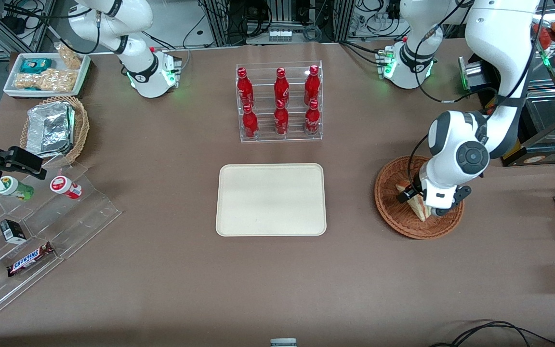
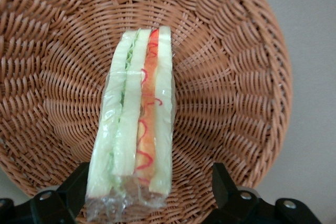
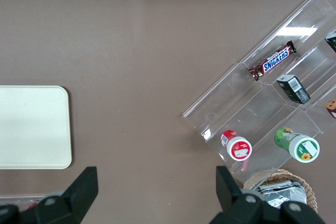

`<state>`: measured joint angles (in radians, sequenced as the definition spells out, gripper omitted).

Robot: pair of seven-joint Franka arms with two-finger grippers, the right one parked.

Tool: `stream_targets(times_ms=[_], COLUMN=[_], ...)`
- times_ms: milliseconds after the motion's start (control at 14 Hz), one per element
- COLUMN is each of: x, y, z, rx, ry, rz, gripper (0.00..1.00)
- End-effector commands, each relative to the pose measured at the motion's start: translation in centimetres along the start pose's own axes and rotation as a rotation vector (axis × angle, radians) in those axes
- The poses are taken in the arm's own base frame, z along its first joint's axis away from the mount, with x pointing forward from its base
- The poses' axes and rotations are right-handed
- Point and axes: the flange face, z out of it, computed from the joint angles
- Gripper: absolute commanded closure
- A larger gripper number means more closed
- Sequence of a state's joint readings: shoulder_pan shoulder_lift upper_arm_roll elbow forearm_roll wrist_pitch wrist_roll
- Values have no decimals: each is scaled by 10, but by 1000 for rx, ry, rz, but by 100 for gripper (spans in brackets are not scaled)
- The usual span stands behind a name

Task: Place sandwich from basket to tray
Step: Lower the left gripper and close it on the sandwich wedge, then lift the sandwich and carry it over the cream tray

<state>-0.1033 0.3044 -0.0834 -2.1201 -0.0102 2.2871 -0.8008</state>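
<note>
Toward the parked arm's end of the table, a small white tray of snacks [image 1: 46,74] is being shown near the table's edge farthest from the front camera, and a lighter tan wicker basket [image 1: 79,126] with a crinkled foil packet [image 1: 50,129] lying in it is being seen just nearer to the camera. Nearer again, a clear stepped display [image 1: 41,236] is being occupied by two small lidded cups [image 1: 65,187] and a Snickers bar [image 1: 30,259]. At the middle of the table, a clear rack of red bottles [image 1: 280,101] is being seen farther from the camera, and the cream tray [image 1: 271,199] is lying flat nearer to it, with nothing being carried on it. Toward the working arm's end, the reddish-brown basket [image 1: 393,212] is being seen well apart from the tray, and the sandwich [image 2: 137,124] is being held inside it, wrapped in clear film and standing on edge. The left arm's gripper [image 2: 149,192] is being kept low inside the basket, its fingers [image 2: 223,182] being spread wide on either side of the sandwich, with one finger just beside the wrap and a gap being left at the other.
</note>
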Motion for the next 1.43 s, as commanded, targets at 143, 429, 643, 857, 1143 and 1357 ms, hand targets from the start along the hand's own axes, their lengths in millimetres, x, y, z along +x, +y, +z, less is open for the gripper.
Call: stream_targets(times_ms=[143, 429, 643, 857, 1143, 1357], x=[2, 14, 21, 24, 31, -4], y=[-6, -15, -16, -10, 7, 58], z=[14, 24, 22, 15, -24, -66], rx=[16, 71, 74, 54, 71, 82], ry=[5, 36, 39, 45, 40, 13], rz=[-11, 27, 10, -38, -114, 9], gripper=[0, 0, 52, 94, 97, 100])
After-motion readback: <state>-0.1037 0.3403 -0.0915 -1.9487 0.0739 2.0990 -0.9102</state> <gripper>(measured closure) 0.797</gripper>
